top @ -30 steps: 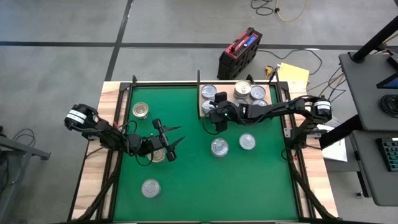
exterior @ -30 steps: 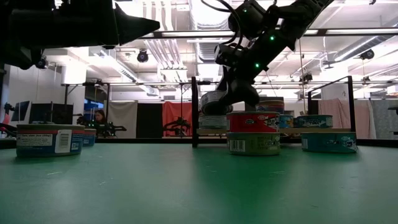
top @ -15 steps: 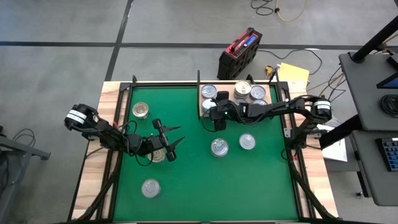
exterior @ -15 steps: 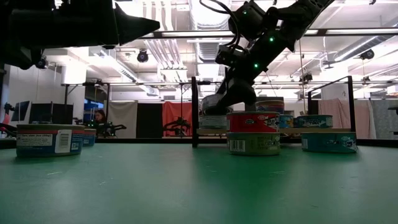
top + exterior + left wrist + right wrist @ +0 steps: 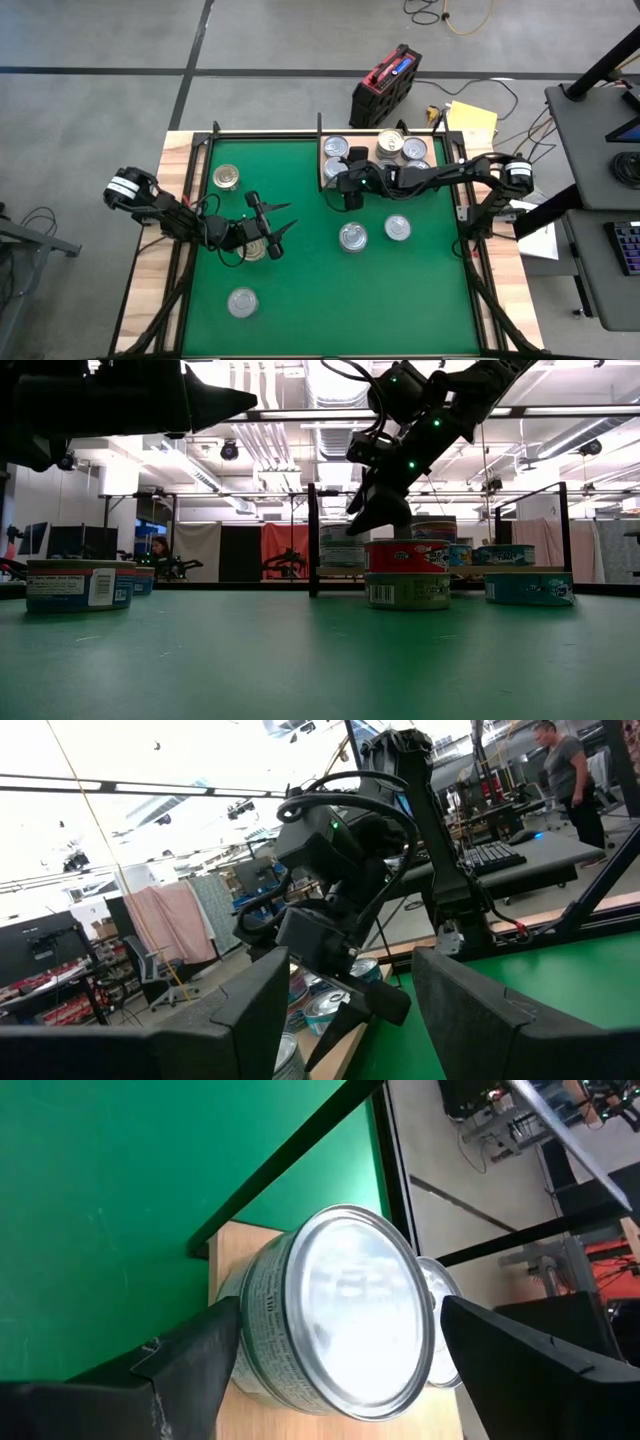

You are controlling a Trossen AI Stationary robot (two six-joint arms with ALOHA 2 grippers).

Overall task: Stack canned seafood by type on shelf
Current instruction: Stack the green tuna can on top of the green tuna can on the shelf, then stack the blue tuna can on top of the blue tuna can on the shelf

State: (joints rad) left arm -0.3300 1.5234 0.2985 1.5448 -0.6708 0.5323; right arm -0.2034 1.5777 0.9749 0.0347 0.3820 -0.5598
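The pale wooden shelf (image 5: 372,163) lies at the green mat's far right and bears several silvery-lidded cans (image 5: 403,147). One can (image 5: 340,1310) stands at the shelf's near left corner (image 5: 343,547). My right gripper (image 5: 338,1312) is open, one finger on either side of this can and clear of it; in the low view its fingers (image 5: 378,518) show just above the can. My left gripper (image 5: 280,222) hangs open in the air over the mat's left half, above a loose can (image 5: 255,248), with nothing between its fingers (image 5: 350,980).
Loose cans stand on the mat (image 5: 300,300): one at far left (image 5: 228,178), one near the front (image 5: 242,301), two right of centre (image 5: 352,237) (image 5: 397,228). A black frame (image 5: 320,130) edges the mat. A red-and-black case (image 5: 385,85) lies on the floor beyond.
My right gripper has opened and let go of the can at the shelf's near left corner, rolling a little as it did. Its fingers now show above the can in the low view. The can stays upright on the shelf.
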